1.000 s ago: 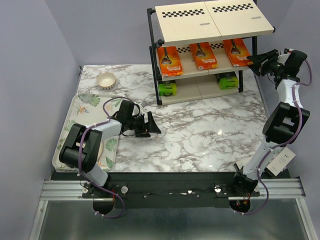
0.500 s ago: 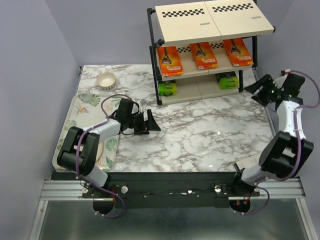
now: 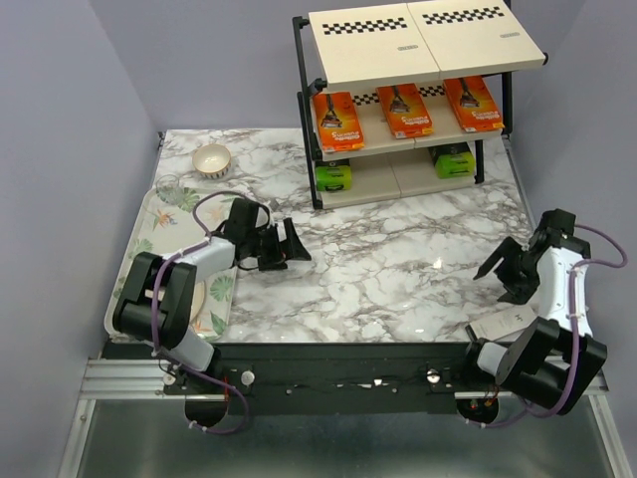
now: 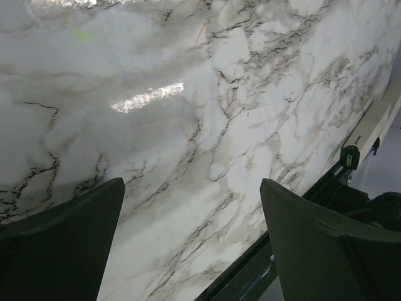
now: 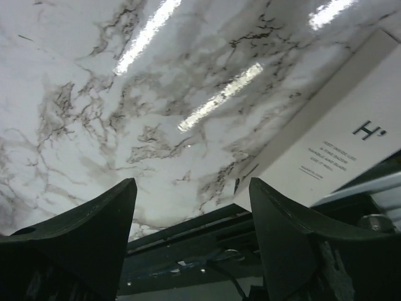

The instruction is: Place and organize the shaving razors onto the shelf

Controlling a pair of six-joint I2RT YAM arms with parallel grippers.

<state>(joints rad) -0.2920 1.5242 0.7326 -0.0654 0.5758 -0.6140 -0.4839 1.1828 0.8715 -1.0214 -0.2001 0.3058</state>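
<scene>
listing stock on the shelf (image 3: 398, 45): three orange packs (image 3: 409, 111) side by side on the middle tier, two black lime-ended packs (image 3: 333, 177) on the bottom tier, seemingly sorted by colour. one white box (image 3: 504, 324) lies at the near right edge of the marble table (image 3: 398, 249), unshelved, likely next. right gripper (image 5: 191, 187) hangs near it, fingers spread, empty. left gripper (image 3: 297, 242) is spread wide, empty, idle.

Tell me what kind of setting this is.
Probably a lab mock-up of a shop display: plain walls box in a marble-patterned table holding a small shelf of orange razor packs.
</scene>
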